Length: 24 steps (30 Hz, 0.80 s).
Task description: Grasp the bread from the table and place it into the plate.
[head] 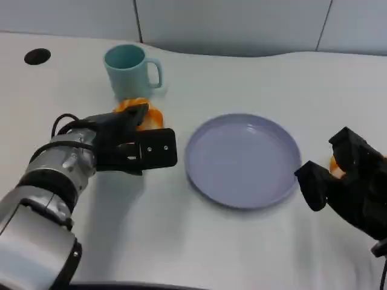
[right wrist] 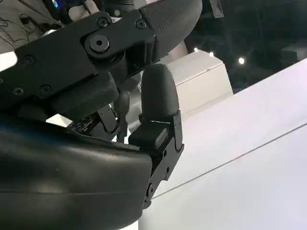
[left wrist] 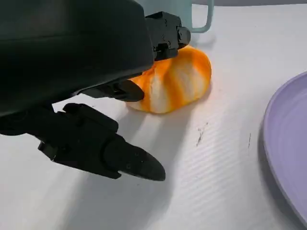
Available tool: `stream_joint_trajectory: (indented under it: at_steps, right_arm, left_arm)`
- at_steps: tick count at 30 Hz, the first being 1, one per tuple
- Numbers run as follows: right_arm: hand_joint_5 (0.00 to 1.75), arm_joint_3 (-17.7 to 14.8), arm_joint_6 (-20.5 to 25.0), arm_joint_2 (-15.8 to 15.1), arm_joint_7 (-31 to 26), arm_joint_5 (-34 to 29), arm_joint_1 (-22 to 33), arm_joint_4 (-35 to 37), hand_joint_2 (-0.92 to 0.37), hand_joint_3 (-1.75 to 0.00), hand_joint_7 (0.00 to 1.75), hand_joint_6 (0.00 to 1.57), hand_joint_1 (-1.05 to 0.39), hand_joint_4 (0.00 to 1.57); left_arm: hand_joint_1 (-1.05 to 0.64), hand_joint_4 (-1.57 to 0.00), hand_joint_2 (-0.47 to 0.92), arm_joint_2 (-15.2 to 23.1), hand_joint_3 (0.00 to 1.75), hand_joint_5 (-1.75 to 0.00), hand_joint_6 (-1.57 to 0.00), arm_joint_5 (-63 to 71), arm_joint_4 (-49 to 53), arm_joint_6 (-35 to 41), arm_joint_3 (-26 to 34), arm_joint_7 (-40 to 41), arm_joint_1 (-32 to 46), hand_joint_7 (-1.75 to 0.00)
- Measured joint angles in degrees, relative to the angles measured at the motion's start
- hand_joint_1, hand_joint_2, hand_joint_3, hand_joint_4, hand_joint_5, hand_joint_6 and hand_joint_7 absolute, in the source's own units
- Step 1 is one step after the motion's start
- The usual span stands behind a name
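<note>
On the white table (head: 199, 241) the orange-and-white bread (left wrist: 175, 79) lies near the teal mug (head: 127, 69), left of the lavender plate (head: 242, 160), while the left hand (head: 136, 145), fingers spread and empty, reaches around it, likely needing to close next.

orange-and-white bread (left wrist: 172, 81) on the table, beside empty lilac plate (head: 242, 160)
</note>
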Motion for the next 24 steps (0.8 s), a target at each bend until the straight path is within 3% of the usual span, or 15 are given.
stream_joint_trajectory:
  at_steps: [9,10,12,13,15,16,17,19,24]
  right_arm:
    - [1.75,0.0,0.0,0.0,0.3,0.0,0.0,0.1,-0.86,0.00,1.75,0.66,-0.40,0.88]
    - [1.75,0.0,0.0,0.0,0.5,0.0,0.0,0.2,-0.86,0.00,1.75,0.66,-0.41,0.88]
    - [1.75,0.0,0.0,0.0,0.7,0.0,0.0,0.4,-0.86,-0.01,1.75,0.66,-0.42,0.88]
    - [1.75,0.0,-0.1,0.0,0.7,0.0,0.0,0.4,-0.86,0.00,1.75,0.66,-0.42,0.88]
    - [1.75,0.0,-0.1,0.0,0.7,0.0,0.0,0.4,-0.86,0.00,1.75,0.67,-0.42,0.88]
    - [1.75,0.0,-0.1,0.0,0.7,0.0,0.0,0.4,-0.85,0.00,1.74,0.67,-0.42,0.88]
    - [1.75,0.0,-0.1,0.0,0.7,0.0,0.0,0.4,-0.85,0.00,1.74,0.67,-0.42,0.88]
    - [1.75,0.0,-0.1,0.0,0.7,0.0,0.0,0.4,-0.85,0.00,1.73,0.68,-0.42,0.88]
    - [1.75,-0.1,0.0,0.0,0.7,0.0,0.0,0.4,-0.85,0.00,1.74,0.68,-0.41,0.88]
  left_arm:
    - [-0.28,-0.34,0.88,0.0,0.00,0.00,-0.39,0.1,0.0,0.0,-0.1,0.0,0.0,0.00]
    - [-0.20,-0.59,0.85,0.0,0.00,-0.26,-0.66,0.2,0.0,0.0,-0.2,0.0,0.0,-0.08]
    - [-0.14,-0.63,0.83,0.0,0.00,-0.68,-0.88,0.1,0.0,-0.1,-0.2,0.1,0.0,-0.08]
    - [-0.10,-0.61,0.83,0.0,0.01,-1.16,-0.95,0.0,0.0,-0.2,-0.1,0.4,0.0,-0.31]
    - [-0.04,-0.55,0.84,0.0,0.00,-1.53,-0.66,0.3,0.0,-0.1,-0.4,2.1,0.0,-1.09]
    - [0.00,-0.54,0.84,-0.1,0.00,-1.66,-0.55,0.8,0.0,-0.1,-0.9,2.6,0.0,-1.39]
    - [0.02,-0.57,0.85,-0.2,0.00,-1.70,-0.51,1.3,0.0,0.0,-1.4,3.1,0.2,-1.53]
    - [0.03,-0.60,0.85,-0.4,0.00,-1.73,-0.51,2.6,0.1,0.0,-2.4,4.4,0.4,-1.59]
    - [0.06,-0.64,0.85,-0.5,0.00,-1.73,-0.65,3.9,0.1,0.0,-3.5,6.6,0.4,-1.40]
